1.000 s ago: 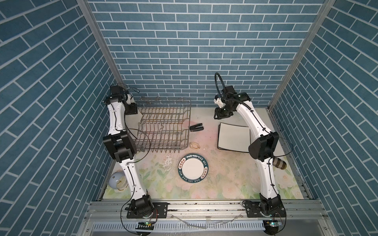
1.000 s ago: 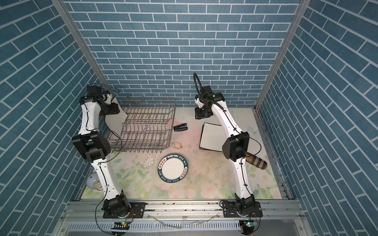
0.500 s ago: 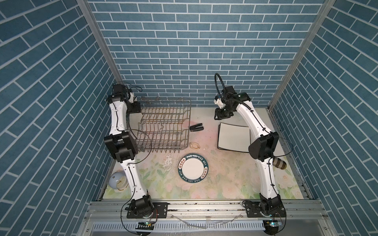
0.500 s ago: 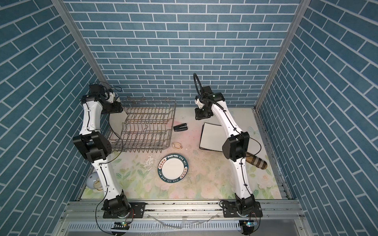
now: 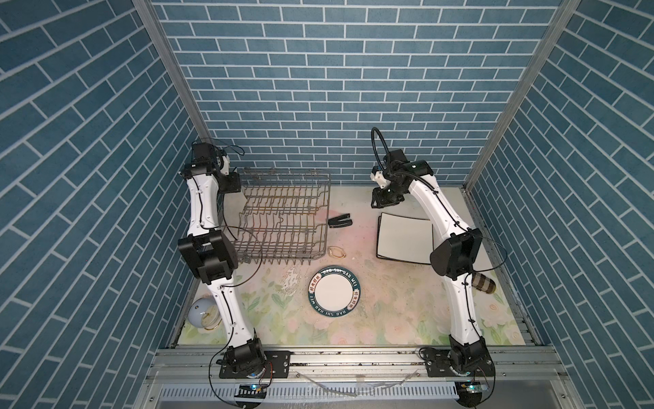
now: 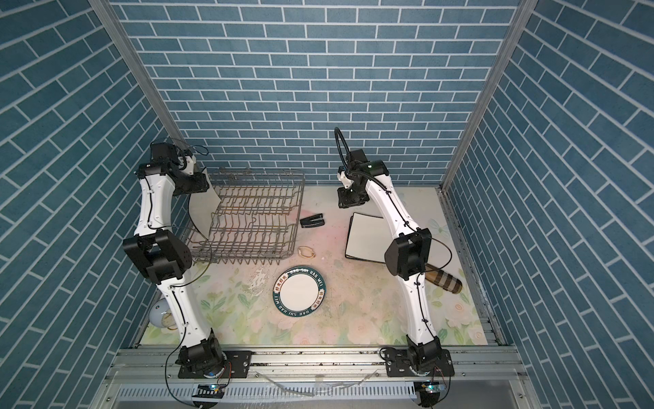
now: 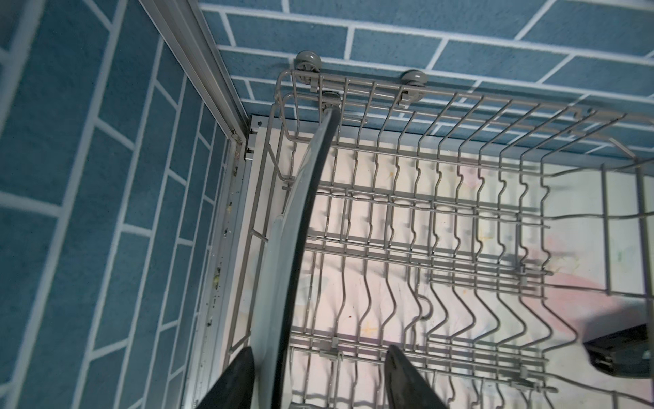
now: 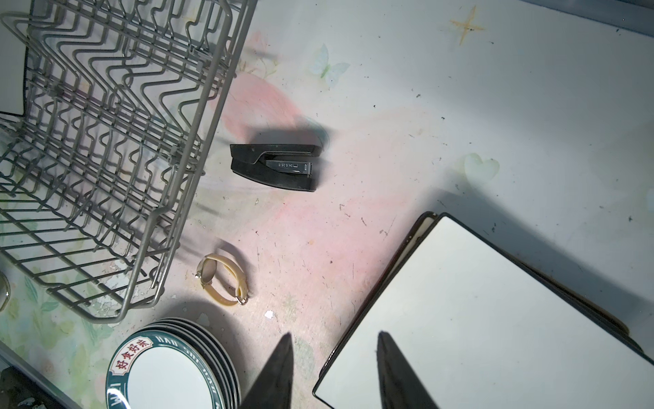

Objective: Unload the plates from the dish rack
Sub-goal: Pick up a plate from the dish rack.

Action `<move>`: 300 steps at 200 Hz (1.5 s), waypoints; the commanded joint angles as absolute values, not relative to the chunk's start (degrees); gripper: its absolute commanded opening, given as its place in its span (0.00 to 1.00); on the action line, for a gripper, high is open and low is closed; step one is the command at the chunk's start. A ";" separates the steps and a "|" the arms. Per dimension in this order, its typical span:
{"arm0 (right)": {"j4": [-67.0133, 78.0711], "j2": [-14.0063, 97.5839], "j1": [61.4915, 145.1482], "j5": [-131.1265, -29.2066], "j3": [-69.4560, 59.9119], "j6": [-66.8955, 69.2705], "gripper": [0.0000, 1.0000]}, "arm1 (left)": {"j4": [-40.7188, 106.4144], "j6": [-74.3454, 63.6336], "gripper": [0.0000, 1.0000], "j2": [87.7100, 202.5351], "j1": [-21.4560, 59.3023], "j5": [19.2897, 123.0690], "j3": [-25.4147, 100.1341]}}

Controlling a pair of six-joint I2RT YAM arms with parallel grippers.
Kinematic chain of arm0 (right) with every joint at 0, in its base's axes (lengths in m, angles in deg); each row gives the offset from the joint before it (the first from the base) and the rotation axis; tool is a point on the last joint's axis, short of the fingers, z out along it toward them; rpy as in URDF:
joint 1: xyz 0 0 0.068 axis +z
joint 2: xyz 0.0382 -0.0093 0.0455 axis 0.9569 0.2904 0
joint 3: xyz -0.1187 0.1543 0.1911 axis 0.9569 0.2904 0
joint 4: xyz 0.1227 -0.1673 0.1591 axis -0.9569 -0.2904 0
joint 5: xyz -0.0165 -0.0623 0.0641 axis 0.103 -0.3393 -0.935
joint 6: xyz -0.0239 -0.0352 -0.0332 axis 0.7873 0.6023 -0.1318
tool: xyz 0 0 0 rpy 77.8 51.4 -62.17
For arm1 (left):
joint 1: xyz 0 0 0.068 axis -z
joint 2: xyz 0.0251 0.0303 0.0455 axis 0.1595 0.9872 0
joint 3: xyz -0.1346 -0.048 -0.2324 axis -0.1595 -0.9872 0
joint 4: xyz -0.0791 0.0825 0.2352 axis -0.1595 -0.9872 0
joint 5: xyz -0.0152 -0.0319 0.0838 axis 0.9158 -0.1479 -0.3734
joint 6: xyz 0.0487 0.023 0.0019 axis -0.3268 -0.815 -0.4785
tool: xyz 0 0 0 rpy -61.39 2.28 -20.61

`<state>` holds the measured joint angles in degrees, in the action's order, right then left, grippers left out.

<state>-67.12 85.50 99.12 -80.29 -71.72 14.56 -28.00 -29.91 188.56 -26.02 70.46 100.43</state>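
The grey wire dish rack (image 5: 283,219) (image 6: 254,219) stands at the back left. One black-edged square plate (image 6: 203,205) (image 7: 293,230) stands on edge at its left end. My left gripper (image 5: 231,187) (image 7: 318,348) hangs over that plate, open, its jaws astride the top edge. One finger is close beside the plate and a wide gap separates the other from it. A stack of round teal-rimmed plates (image 5: 333,295) (image 8: 166,371) and stacked square plates (image 5: 405,237) (image 8: 477,318) lie on the table. My right gripper (image 5: 384,202) (image 8: 335,334) hovers open and empty above the bare strip between the two stacks.
A black stapler (image 5: 339,221) (image 8: 276,166) and a tan bracelet (image 5: 336,252) lie just right of the rack. A striped cup (image 5: 483,283) lies on its side by the right arm. A pale mug (image 5: 201,311) sits at the front left. Tiled walls stand close behind and left of the rack.
My left gripper has risen slightly, over the rack's far-left corner and the standing plate, and its jaws have narrowed. The right arm has not moved.
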 commanded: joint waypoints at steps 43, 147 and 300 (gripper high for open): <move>-67.69 84.76 99.31 -78.64 -69.26 17.03 0.41 | -28.57 -29.95 0.47 188.19 -25.78 70.26 99.67; -64.99 82.03 99.29 -78.42 -63.38 16.09 0.41 | -28.51 -30.96 0.37 190.34 -25.79 69.06 99.78; -61.27 78.91 99.46 -78.85 -58.99 15.82 0.41 | -30.90 -32.59 0.22 192.82 -25.72 65.92 101.66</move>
